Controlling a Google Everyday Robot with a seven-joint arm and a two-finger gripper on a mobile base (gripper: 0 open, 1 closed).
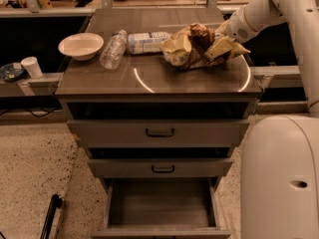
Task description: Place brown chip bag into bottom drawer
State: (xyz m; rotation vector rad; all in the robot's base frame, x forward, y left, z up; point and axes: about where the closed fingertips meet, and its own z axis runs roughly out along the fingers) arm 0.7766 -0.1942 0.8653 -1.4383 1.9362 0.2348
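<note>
One pincer (222, 36) at brown chip bag's (193, 46) right end; bottom drawer (159, 209) gapes open.

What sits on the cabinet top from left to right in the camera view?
white bowl → angled water bottle → water bottle lying crosswise → brown chip bag → gripper, at the bag's right end.

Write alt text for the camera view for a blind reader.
The robot's end effector is at the right end of the brown chip bag on the cabinet top, beside two water bottles and a bowl. The bottom drawer stands open.
</note>
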